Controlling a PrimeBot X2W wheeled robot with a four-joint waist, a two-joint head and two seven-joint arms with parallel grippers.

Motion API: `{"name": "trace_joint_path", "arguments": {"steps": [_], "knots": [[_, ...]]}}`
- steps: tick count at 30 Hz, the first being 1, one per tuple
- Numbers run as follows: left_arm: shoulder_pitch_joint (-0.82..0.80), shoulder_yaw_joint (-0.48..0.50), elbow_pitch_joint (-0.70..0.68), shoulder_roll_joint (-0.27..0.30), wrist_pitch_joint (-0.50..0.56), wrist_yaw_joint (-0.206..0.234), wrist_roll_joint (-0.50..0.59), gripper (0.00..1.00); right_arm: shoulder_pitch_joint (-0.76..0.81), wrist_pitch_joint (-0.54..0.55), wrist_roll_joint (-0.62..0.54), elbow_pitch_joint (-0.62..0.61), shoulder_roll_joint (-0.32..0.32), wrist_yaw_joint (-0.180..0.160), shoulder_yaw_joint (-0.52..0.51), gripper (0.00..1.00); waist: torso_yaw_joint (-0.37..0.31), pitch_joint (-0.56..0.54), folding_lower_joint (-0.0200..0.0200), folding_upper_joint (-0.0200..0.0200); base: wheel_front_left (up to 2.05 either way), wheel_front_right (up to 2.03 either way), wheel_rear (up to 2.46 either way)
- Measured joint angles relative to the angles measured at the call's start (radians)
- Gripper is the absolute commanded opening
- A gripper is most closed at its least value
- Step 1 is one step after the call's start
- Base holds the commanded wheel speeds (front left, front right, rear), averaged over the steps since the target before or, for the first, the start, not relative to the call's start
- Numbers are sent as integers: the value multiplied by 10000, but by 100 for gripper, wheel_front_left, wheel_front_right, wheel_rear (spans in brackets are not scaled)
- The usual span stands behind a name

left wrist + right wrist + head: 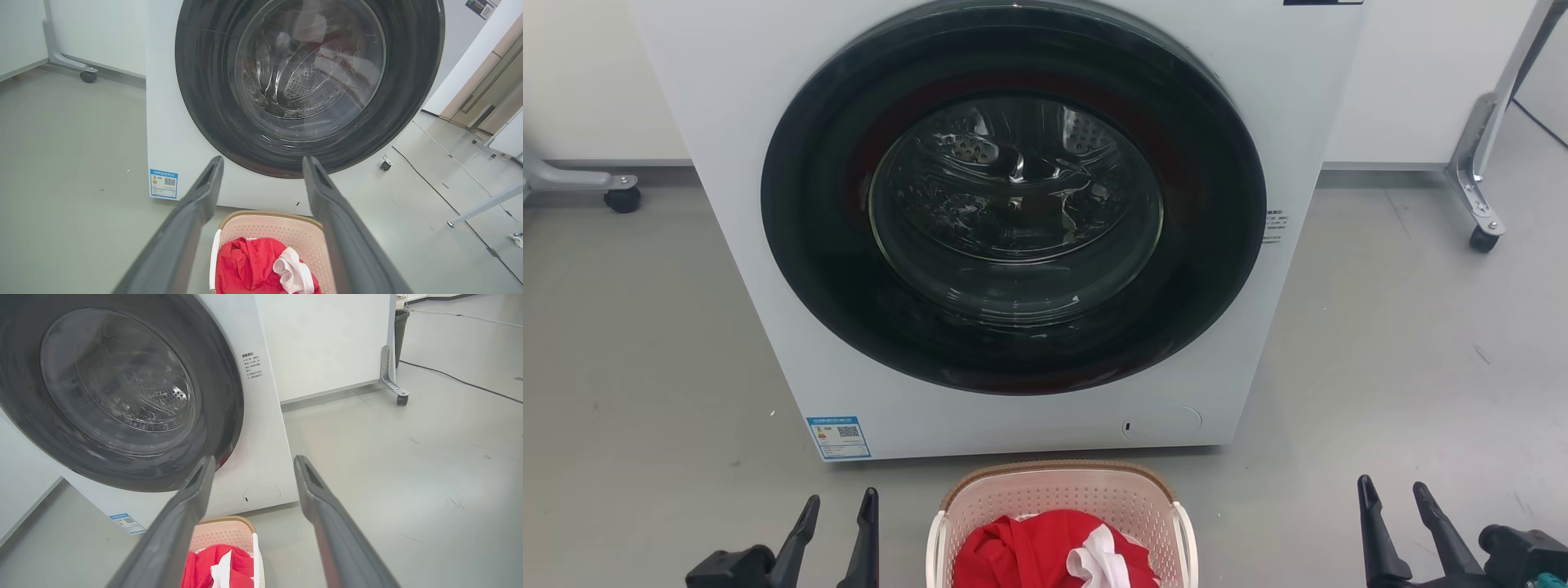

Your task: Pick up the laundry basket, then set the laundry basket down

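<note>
Left gripper (pixel 842 496): parted, empty, at 7 o'clock.
Right gripper (pixel 1392 485): parted, empty, at 5 o'clock.
Laundry basket (pixel 1086 496): 6 o'clock, between both.
Advice: grip both white handles (pixel 1188 539) evenly; lift level.

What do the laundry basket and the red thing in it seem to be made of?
The laundry basket: likely moulded plastic, matte pale pink-beige, its walls punched with even holes; the brown rim looks like moulded imitation weave. The red thing: soft cloth, judging by its folds and creases; fibre can't be told.
</note>
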Motion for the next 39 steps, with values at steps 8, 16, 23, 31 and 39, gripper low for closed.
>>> {"name": "trace_joint_path", "arguments": {"steps": [8,16,23,31,39], "knots": [[21,-182,21,17,-297,217,991,100,54,-274,-1035,123,-100,-184,301,100,-16,-33,0,0,0,0,0],[204,-314,150,23,-566,401,1837,100,121,-575,-1944,332,-226,-362,525,100,-8,-57,0,0,0,0,0],[233,-466,249,27,-817,577,2568,100,252,-803,-2876,443,-280,-537,740,100,33,-71,0,2,0,0,0],[301,-458,351,12,-911,660,2892,100,250,-894,-3087,504,-291,-617,725,100,57,-72,0,2,0,0,0],[364,-416,441,-15,-911,660,2894,100,251,-894,-3085,522,-290,-621,683,100,47,-68,0,2,0,0,0]]}}
